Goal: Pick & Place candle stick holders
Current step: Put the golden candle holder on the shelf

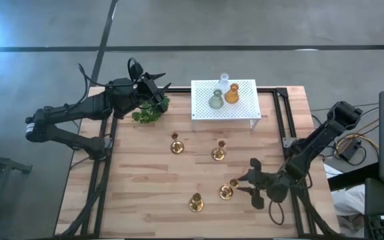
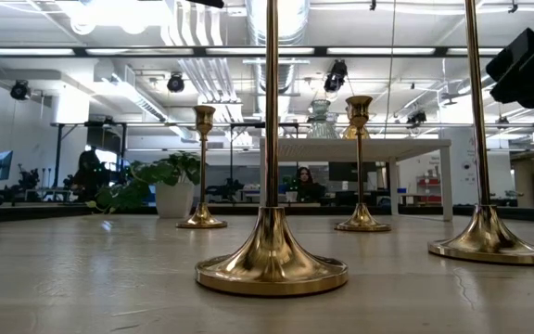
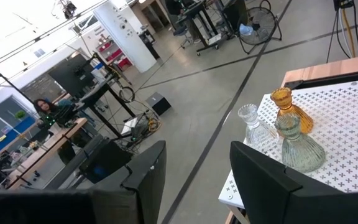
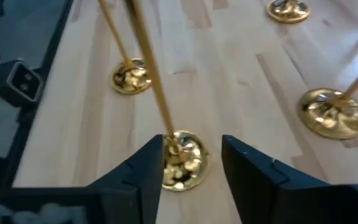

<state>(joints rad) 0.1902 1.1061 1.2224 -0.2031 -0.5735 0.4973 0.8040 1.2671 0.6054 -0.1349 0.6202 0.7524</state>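
Table (image 1: 145,180): pale wooden planks in a dark frame; carries everything listed below.
Left arm: waits raised at the far left corner of the table, above the plant; left pincer (image 3: 191,174) released, fingers spread with nothing between them, aimed toward the stand.
Right arm: reaches in from the near right edge; right pincer (image 1: 253,179) sits low just beside the near-right candlestick. In the right wrist view its fingers (image 4: 145,171) stand apart either side of that candlestick's base, not pressing it. Judged released, grasping nothing.
White perforated stand (image 1: 245,110): far centre of the table, on short legs.
Green leafy plant (image 1: 149,113): far left, beside the stand.
Gold candlesticks, four: all upright on the table. Far-left one (image 1: 176,145); centre one (image 1: 219,152); near-centre one (image 1: 196,202); near-right one (image 1: 227,191), between the right pincer's fingers.
Glass holders, three: grouped on the stand, close together. Pale green (image 1: 216,100), amber (image 1: 232,94), clear (image 1: 223,81).
Risk, tipping: the slim stem stands close to the left finger in the right wrist view; a sideways drift while pulling away could clip it and topple the candlestick.
Risk, knock-on: a fall could roll into the near-centre candlestick, which stands near.
Risk, glass: the three holders crowd each other; a wide pincer reaching for one may nudge its neighbours off the stand.
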